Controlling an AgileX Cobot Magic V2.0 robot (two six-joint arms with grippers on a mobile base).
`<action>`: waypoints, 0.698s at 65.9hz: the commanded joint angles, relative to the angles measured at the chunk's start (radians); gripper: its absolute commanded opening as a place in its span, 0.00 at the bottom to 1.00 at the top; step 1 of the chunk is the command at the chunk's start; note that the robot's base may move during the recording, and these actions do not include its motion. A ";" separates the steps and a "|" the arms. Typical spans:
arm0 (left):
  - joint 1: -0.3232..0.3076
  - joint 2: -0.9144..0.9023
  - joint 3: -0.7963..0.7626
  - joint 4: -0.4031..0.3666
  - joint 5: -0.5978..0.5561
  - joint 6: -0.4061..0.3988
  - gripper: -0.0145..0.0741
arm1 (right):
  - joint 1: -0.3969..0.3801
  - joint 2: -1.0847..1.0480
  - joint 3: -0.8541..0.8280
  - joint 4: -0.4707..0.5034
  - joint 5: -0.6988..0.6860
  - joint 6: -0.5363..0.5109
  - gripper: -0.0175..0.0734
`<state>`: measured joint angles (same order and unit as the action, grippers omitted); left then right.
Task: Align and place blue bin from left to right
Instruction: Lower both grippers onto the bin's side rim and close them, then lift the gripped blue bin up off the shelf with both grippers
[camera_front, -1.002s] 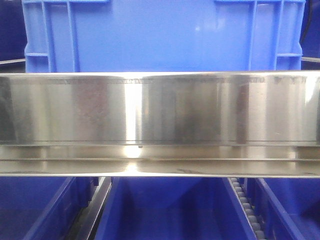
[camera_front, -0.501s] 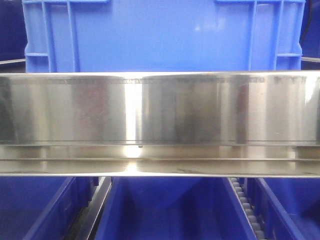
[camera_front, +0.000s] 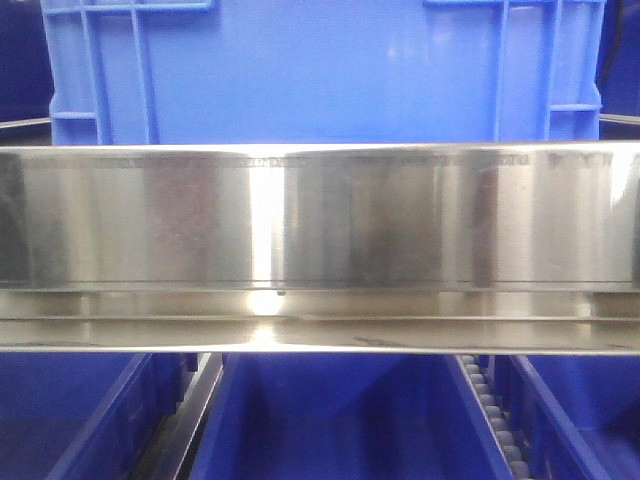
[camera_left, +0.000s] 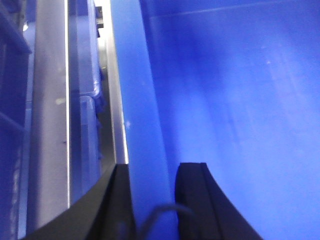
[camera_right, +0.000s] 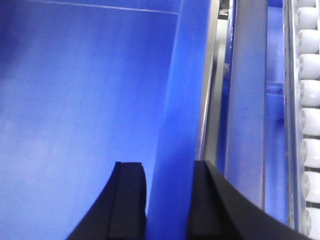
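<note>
The blue bin fills the top of the front view, its flat wall and ribbed corners rising behind a steel rail. In the left wrist view my left gripper straddles the bin's left wall rim, one black finger outside and the other inside, pressed against it. The right wrist view shows my right gripper clamped the same way over the right wall rim. The bin's inside looks bare. Neither gripper shows in the front view.
A wide polished steel rail crosses the front view below the bin. Under it sit darker blue bins and a roller track. White rollers run along the far right; a grey metal rail flanks the left.
The blue bin has shifted a few pixels left and down in the front view. The rail and the lower bins have not moved.
</note>
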<state>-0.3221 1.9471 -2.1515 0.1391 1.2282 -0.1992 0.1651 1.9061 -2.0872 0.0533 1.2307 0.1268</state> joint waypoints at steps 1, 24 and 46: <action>0.001 -0.003 -0.003 -0.006 -0.007 0.009 0.04 | -0.002 -0.005 -0.006 -0.005 -0.010 -0.014 0.03; 0.001 -0.032 -0.017 -0.006 -0.007 0.009 0.04 | -0.002 -0.032 -0.006 -0.007 -0.010 -0.014 0.03; 0.001 -0.129 -0.017 -0.006 -0.007 0.009 0.04 | -0.002 -0.115 -0.008 -0.046 -0.010 -0.014 0.03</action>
<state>-0.3221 1.8824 -2.1540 0.1256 1.2553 -0.1992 0.1651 1.8491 -2.0854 0.0492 1.2767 0.1268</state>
